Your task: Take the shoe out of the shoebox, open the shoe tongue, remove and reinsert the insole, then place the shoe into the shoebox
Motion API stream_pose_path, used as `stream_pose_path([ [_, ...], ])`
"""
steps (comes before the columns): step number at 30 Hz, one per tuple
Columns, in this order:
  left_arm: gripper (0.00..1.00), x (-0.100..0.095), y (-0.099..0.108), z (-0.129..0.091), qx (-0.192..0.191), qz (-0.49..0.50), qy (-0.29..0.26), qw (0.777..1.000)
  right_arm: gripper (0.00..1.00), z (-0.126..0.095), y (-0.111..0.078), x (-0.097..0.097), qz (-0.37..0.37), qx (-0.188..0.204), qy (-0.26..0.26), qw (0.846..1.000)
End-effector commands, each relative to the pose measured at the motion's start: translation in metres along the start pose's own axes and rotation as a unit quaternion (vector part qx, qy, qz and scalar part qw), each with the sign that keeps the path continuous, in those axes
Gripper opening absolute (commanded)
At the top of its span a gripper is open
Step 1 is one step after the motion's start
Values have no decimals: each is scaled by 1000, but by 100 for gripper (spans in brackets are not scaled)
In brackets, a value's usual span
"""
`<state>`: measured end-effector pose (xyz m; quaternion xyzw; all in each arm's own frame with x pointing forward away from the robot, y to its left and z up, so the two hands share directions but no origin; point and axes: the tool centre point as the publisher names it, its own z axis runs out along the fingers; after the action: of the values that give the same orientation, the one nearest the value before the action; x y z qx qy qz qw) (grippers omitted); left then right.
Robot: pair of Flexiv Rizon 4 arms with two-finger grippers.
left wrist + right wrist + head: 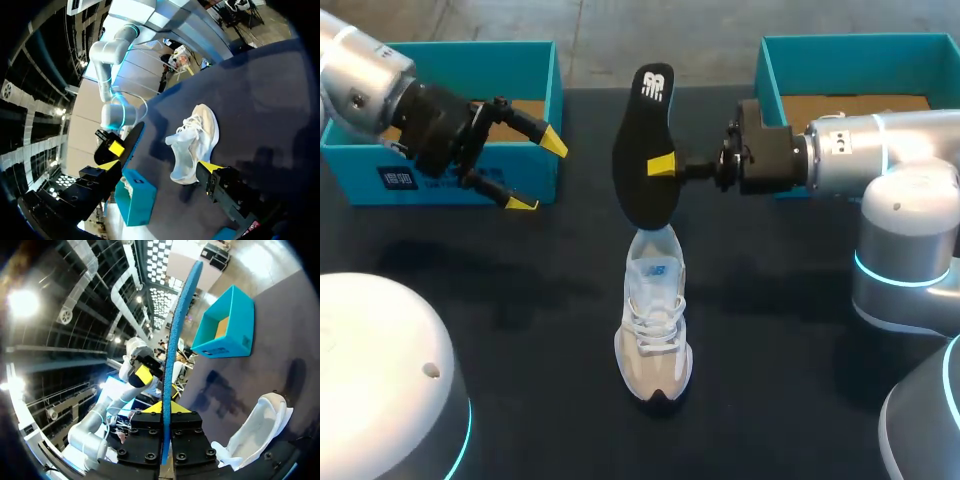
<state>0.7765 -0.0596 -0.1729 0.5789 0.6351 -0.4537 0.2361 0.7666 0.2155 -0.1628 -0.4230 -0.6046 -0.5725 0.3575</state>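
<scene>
In the middle of the dark surface point(770, 330), the white shoe point(653, 325) stands outside any box, with its toe toward the robot. Just behind its heel, the right tool point(660, 165) is squeezed tight on the black insole point(645, 110) and holds it up on end. The left tool point(537, 173) is wide open with nothing in it, in front of the left blue shoebox point(430, 185). The right blue shoebox point(850, 65) sits behind the right arm.

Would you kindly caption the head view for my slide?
Right gripper holds the insole near the shoe; left gripper open by left shoebox.
</scene>
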Motion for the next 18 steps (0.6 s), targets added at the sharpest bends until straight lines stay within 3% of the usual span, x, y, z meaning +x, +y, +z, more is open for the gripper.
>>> stream_pose_path([
  [1, 100, -1, -4, -1, -5, 0, 3, 1000, 0, 1, -1, 0, 0, -1, -1, 1000],
  [8, 100, -1, -4, -1, -5, 0, 3, 1000, 0, 1, -1, 0, 0, -1, -1, 1000],
  [18, 100, 35, 7, 8, -29, -140, 68, 987, 0, -17, -10, -8, -68, -1, 15, 998],
])
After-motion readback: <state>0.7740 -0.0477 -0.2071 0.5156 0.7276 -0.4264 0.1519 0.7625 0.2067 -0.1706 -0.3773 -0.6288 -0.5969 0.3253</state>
